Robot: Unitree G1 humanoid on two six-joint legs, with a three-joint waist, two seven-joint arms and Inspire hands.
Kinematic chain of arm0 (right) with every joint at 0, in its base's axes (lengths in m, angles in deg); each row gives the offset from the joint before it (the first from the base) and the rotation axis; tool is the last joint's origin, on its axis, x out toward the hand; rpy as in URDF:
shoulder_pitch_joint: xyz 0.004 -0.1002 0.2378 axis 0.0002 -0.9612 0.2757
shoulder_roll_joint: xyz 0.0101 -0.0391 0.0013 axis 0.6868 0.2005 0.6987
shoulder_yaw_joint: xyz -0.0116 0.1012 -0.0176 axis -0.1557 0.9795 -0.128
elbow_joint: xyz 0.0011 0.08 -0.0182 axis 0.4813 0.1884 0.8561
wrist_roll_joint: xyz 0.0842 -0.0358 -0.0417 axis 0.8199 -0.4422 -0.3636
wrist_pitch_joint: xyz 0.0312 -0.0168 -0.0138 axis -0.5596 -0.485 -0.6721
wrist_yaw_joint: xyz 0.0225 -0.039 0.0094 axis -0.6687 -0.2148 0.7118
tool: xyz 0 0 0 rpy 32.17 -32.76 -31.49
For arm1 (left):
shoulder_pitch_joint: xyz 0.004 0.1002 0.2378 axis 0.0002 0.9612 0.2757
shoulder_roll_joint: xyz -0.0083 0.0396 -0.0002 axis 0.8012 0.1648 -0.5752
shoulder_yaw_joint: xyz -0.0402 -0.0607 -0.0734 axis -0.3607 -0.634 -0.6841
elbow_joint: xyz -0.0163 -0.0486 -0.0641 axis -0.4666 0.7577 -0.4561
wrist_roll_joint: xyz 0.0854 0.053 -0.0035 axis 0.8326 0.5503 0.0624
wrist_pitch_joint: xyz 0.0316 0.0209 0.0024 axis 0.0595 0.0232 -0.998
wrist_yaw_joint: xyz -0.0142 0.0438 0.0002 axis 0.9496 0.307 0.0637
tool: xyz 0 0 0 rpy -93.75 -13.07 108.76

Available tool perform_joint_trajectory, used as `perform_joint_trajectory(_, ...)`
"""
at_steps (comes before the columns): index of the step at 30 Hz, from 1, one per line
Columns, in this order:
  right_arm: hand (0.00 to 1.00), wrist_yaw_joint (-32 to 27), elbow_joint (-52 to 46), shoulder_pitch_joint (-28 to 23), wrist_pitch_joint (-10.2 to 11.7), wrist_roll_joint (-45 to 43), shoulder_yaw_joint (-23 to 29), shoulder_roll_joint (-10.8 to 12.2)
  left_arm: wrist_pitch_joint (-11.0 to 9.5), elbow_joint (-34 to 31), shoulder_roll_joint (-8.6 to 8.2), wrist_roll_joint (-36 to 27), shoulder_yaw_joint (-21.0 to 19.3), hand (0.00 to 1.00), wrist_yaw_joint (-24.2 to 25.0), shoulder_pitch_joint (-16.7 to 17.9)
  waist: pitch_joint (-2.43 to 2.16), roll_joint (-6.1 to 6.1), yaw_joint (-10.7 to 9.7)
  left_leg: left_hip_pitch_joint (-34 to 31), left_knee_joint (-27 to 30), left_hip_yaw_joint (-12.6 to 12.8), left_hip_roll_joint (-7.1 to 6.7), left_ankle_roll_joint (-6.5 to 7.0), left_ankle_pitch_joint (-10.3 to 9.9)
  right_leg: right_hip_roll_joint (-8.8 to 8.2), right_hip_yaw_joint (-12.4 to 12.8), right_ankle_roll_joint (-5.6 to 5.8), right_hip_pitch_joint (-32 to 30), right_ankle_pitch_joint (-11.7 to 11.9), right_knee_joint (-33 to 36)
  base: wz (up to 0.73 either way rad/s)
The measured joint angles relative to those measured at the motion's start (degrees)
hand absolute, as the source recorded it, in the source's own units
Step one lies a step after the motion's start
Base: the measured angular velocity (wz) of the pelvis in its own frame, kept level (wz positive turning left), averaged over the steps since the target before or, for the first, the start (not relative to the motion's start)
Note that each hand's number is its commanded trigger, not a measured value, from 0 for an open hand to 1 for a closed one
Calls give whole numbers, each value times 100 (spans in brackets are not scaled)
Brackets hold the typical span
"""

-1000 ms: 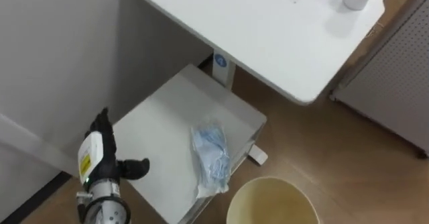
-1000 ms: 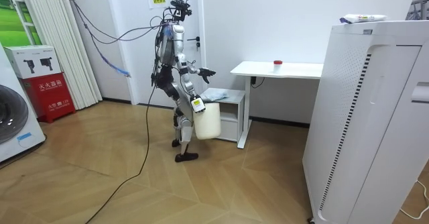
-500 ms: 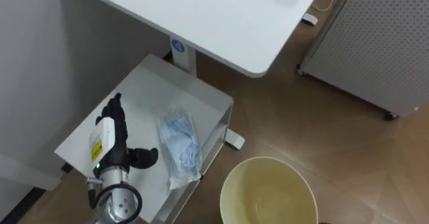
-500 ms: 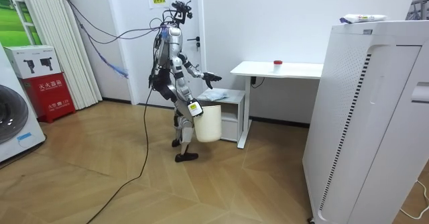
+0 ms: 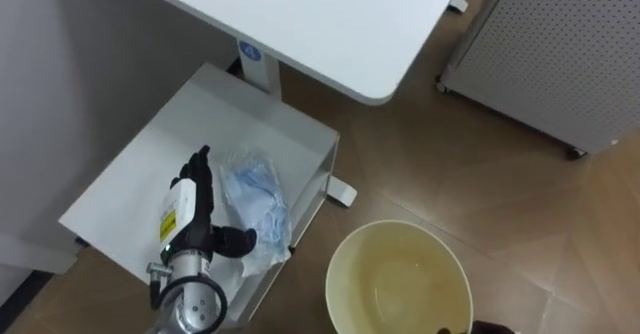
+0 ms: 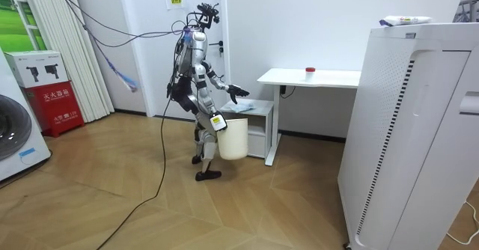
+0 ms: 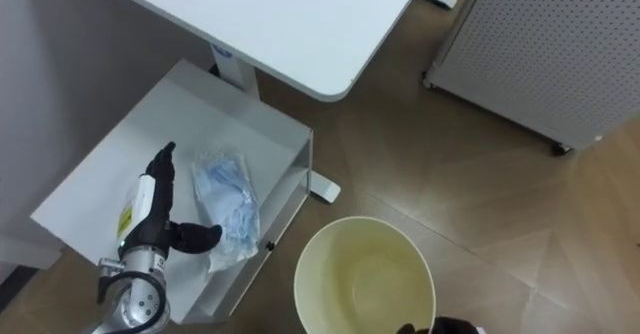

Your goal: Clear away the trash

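The garbage, a crumpled pale-blue plastic bag (image 5: 255, 206), lies on top of a low white cabinet (image 5: 130, 189) near its right edge. My left hand (image 5: 193, 206) is over the cabinet top just left of the bag, open, fingers straight and thumb spread against the bag's lower edge. A round cream bucket (image 5: 400, 284) hangs below and to the right of the cabinet. A dark bit of my right hand (image 5: 478, 327) shows at its rim. In the room view the bucket (image 6: 232, 138) hangs off the floor from my right hand (image 6: 218, 120).
A white desk (image 5: 320, 24) juts over the cabinet's far side, on a leg (image 5: 262, 69). A white perforated panel (image 5: 560, 54) stands on the wood floor at the right. In the room view a tall white appliance (image 6: 412, 130) stands at the right.
My left hand has reached forward and to the right across the cabinet top, up to the bag. The view has shifted, with the desk sliding toward the top.
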Motion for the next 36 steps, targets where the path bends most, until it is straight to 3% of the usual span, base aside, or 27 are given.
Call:
perform_joint_trajectory(11, 100, -12, -187, -3, -22, 15, -11, 23, 11, 79, 17, 22, -13, 0, 8, -52, 1, -36, -210, -290, 154, -36, 31, 24, -59, 28, 13, 10, -245, -14, 88, 0)
perform_joint_trajectory(18, 100, -55, -361, -2, -31, 197, -3, -2, 143, 158, 227, 467, 207, 0, -43, -171, 0, -47, -278, -536, 228, 57, 91, 46, -81, 23, 62, 15, -547, -12, 185, -4)
perform_joint_trajectory(19, 100, -47, -360, -5, -47, 232, 2, -5, 156, 159, 240, 513, 227, 20, -46, -171, 0, -47, -283, -551, 242, 58, 93, 46, -81, 24, 60, 15, -559, -12, 188, -3)
perform_joint_trajectory(20, 100, -2, -360, -6, -87, 260, 17, -25, 203, 158, 254, 674, 233, 100, -46, -183, 0, -47, -285, -591, 275, 62, 95, 47, -89, 31, 51, 5, -590, -19, 205, 0)
perform_joint_trajectory(29, 100, 124, -478, 0, -334, 514, 122, -170, 809, 204, 228, 2333, 578, 100, 175, -528, 10, -26, -282, -773, 335, 106, 95, 52, -109, 25, 136, 7, -849, -57, 381, -2)
perform_joint_trajectory(33, 100, 118, -544, 2, -399, 621, 124, -181, 1013, 237, 213, 2503, 788, 100, 220, -723, 14, -18, -281, -774, 345, 107, 96, 51, -110, 30, 135, -1, -850, -52, 383, 0)
perform_joint_trajectory(36, 100, 115, -574, -2, -436, 663, 123, -184, 1056, 238, 205, 2555, 794, 100, 330, -745, 17, -13, -288, -774, 331, 102, 87, 50, -110, 25, 132, -1, -849, -52, 378, 0)
